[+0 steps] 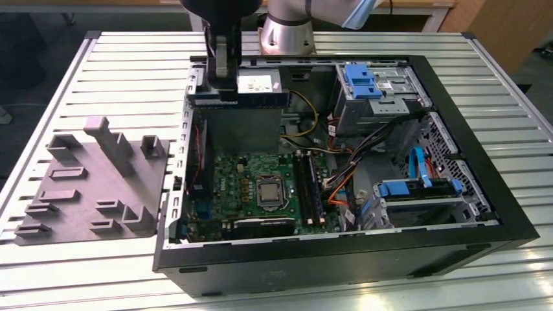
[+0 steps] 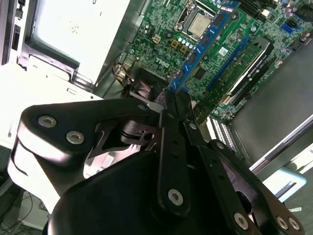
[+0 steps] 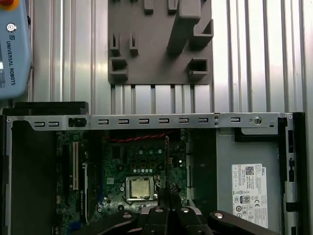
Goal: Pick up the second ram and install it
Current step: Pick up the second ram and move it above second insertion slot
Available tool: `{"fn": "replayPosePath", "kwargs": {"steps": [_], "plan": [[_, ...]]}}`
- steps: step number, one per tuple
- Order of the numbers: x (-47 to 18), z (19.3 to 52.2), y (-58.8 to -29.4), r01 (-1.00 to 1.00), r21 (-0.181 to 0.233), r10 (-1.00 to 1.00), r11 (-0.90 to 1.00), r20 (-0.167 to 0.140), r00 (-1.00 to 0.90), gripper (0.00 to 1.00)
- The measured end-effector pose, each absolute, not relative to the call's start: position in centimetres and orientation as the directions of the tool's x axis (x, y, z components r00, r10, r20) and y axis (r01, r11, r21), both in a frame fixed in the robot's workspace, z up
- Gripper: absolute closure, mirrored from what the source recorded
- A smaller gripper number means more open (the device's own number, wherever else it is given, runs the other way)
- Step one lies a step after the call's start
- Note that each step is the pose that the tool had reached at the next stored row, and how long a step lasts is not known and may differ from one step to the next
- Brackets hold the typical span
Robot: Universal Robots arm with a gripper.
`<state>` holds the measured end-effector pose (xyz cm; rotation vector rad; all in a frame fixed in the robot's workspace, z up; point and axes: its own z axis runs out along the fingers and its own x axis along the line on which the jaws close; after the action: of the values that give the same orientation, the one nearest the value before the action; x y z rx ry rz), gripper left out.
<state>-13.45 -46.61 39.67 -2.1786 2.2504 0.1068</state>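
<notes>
Jaws clamped on the second ram (image 2: 200,50), held above the motherboard (image 2: 161,29) inside the open case (image 1: 346,258). You're mid-carry, and seating will need its edge squared to the memory slots (image 1: 307,188).

Surface (image 1: 129,65): ribbed metal slats, silvery, brushed look, soft sheen.
Tray (image 1: 87,188), exterior view's left: grey plastic, matt.
Computer case (image 1: 346,262): black frame, matt paint; inner walls bare grey sheet metal.
Motherboard (image 1: 237,188): green board, lacquered gloss.
Processor (image 1: 269,193): bright metal lid, smooth.
Drive clips (image 1: 361,81): blue plastic, glossy.
Power supply (image 3: 254,152): dull grey metal, white paper label.
Pincer (image 2: 177,100): black links, smooth, semi-gloss; silvery screw heads.
Memory stick (image 2: 203,44), clamped in pincer: blue-green board, glossy; chips black, matt.
</notes>
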Motion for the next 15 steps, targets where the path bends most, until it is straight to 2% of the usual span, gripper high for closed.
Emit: {"fn": "replayPosePath", "kwargs": {"steps": [15], "plan": [[-12.92, 39.33, -46.61, -0.999, 0.044, -0.998, 0.031, -0.052, -0.033, 0.88]]}}
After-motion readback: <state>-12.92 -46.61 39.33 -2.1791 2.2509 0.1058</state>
